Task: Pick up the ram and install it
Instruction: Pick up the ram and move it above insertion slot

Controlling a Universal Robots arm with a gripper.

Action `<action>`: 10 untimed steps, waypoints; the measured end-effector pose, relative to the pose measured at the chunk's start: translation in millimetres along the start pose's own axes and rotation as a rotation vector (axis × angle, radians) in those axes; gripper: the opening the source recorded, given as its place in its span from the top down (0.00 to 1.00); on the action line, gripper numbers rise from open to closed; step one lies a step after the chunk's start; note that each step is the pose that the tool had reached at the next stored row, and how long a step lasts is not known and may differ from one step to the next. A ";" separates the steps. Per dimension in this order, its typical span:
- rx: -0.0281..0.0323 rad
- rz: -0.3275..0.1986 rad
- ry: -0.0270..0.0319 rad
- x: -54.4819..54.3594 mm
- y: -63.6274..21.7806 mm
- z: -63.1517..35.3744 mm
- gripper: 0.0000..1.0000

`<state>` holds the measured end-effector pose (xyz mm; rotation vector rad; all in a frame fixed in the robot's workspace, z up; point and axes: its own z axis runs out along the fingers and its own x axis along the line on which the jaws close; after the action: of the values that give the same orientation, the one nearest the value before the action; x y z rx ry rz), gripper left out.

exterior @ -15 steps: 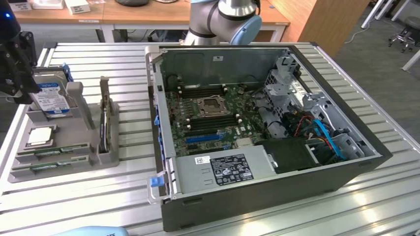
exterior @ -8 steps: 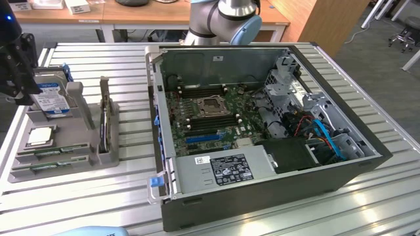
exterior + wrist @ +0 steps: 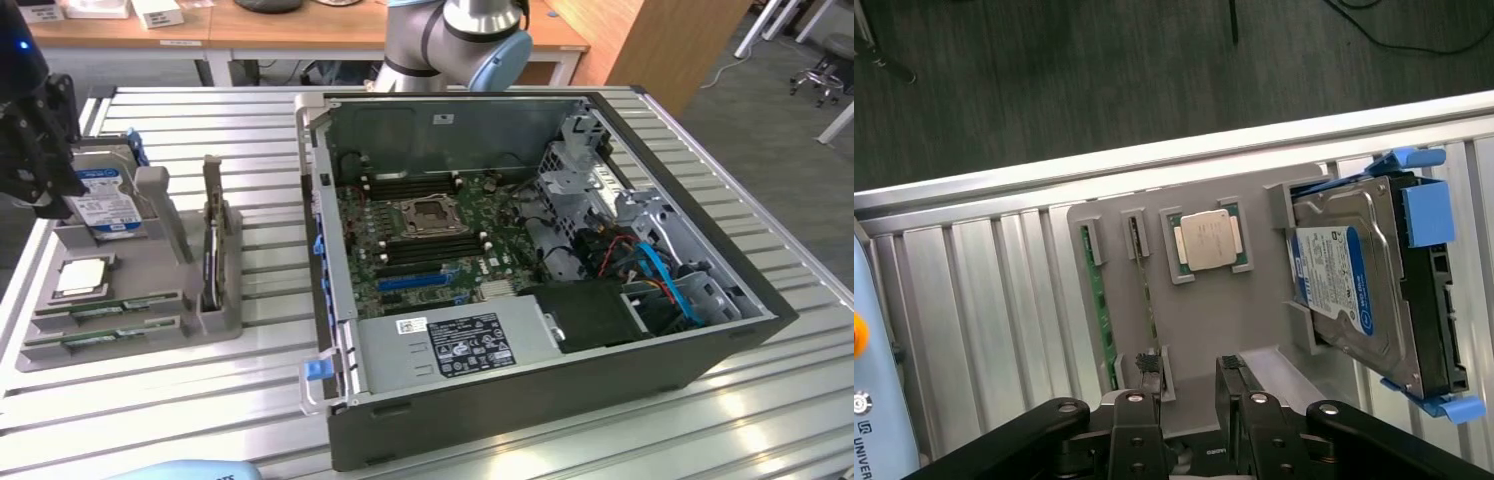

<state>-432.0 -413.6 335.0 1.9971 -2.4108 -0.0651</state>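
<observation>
Ram (image 3: 1145,300) in tray (image 3: 1204,320) slot beside processor (image 3: 1206,240); gripper (image 3: 1189,365) fingers wide, empty, near its end. Centre across stick, descend straight.

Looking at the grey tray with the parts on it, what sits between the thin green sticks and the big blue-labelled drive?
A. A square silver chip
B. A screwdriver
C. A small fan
A: in the wrist view the square silver chip lies in its own recess on the grey tray, with the ram sticks on one side and the blue-labelled drive on the other.
</observation>
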 end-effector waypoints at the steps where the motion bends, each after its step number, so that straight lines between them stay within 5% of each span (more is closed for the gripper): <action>1: -0.0001 0.000 0.0001 0.0 0.0 0.4 0.65; 10: -0.0002 0.000 0.0002 0.1 -0.1 3.1 0.65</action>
<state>-432.0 -413.6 331.8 1.9968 -2.4106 -0.0651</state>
